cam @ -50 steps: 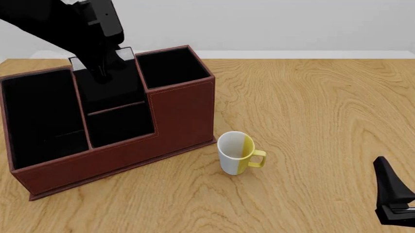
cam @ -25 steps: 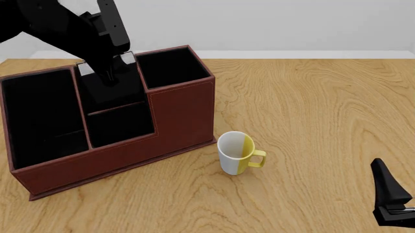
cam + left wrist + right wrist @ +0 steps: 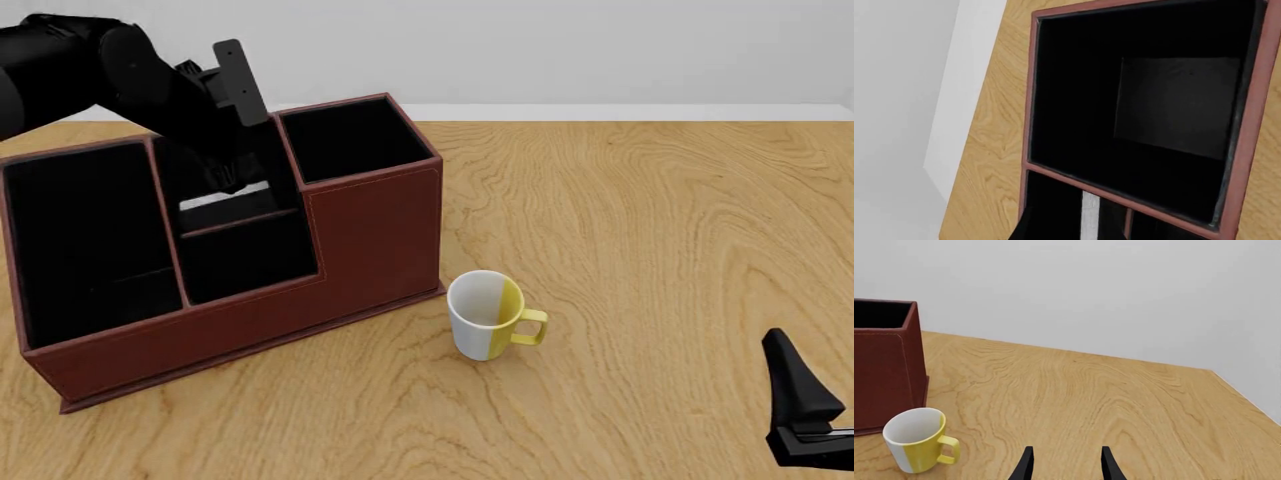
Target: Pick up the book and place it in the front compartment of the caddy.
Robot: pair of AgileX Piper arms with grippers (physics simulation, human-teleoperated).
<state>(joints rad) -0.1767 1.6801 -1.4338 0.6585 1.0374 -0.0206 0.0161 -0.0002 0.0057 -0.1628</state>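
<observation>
Book (image 3: 224,202): sitting inside the caddy's middle column, in the rear slot just behind the low divider; only a white strip of page edge is showing in the front view, and a white strip (image 3: 1090,215) is showing in the left wrist view.
Caddy (image 3: 374,240): standing on the left part of the bench (image 3: 641,220), reddish-brown outside, black inside, stepped walls rising toward the back.
Front compartment (image 3: 254,255): lying just ahead of the divider, showing only black interior.
Left claw (image 3: 234,172): I am reaching it down into the middle column right above the white strip; my arm is covering the tips in the front view, and the left wrist view is showing no fingers clearly, so I cannot tell whether it is parted or clamped, nor whether it is touching the book.
Right claw (image 3: 1065,466): I am holding it low over the bench near the right front corner, fingers (image 3: 1026,465) parted with bare wood between them, gripping nothing.
Mug (image 3: 489,316): standing upright on the bench just in front of the caddy's right corner, white and yellow, handle pointing right, well apart from my right claw.
</observation>
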